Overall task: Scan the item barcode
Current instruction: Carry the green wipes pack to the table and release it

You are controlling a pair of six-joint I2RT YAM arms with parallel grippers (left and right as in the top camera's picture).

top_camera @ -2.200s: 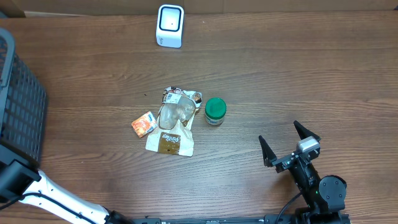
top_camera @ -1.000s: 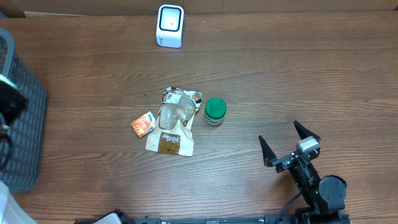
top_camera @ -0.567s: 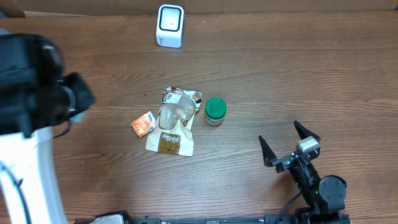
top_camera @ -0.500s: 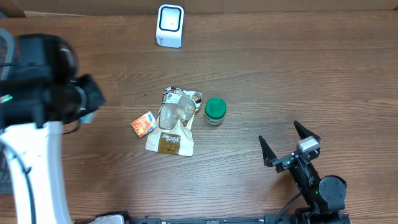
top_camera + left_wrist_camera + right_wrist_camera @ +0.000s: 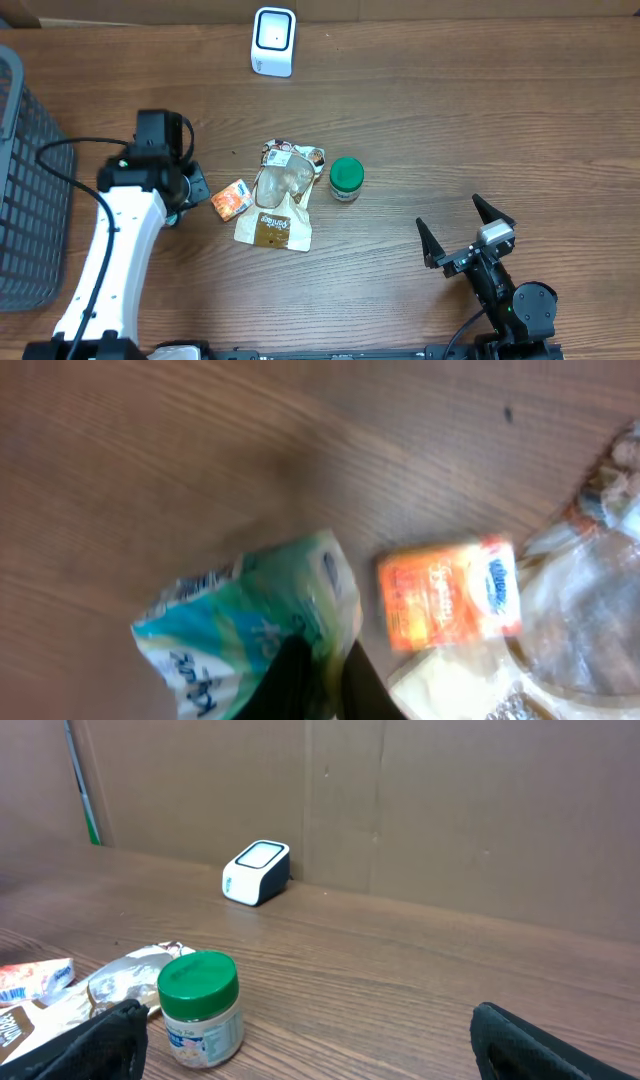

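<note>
The left fingers (image 5: pixel 290 678) are pinching a tissue packet (image 5: pixel 240 622) by one edge, probably leaving its printed faces free for the scanner (image 5: pixel 273 41); the right fingers (image 5: pixel 100 1045) are idling, spread.

My left wrist view is blurred; the print on the green-and-white packet (image 5: pixel 250 622) pinched in my left gripper (image 5: pixel 318 665) is unreadable; the clear pouch (image 5: pixel 590 610) runs off its right edge; overhead, my arm hides that grip; the basket (image 5: pixel 25 200) is cut off at the left.
</note>
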